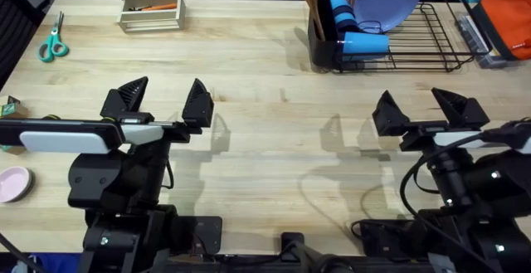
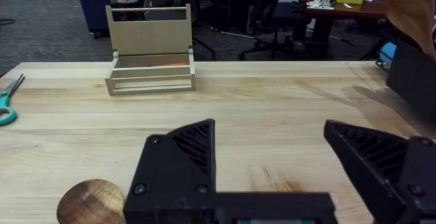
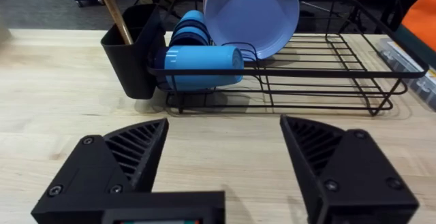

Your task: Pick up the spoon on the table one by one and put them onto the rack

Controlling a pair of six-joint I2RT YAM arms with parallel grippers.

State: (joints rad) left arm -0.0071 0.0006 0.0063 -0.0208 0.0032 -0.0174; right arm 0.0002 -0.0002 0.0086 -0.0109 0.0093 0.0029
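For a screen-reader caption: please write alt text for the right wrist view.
A black wire rack on a pale wooden table holds a purple plate and blue cups; a wooden handle stands in its black caddy. The right gripper has its jaws open.

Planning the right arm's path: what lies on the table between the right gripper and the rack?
Nothing: in the right wrist view, bare table runs from the open right gripper to the rack.
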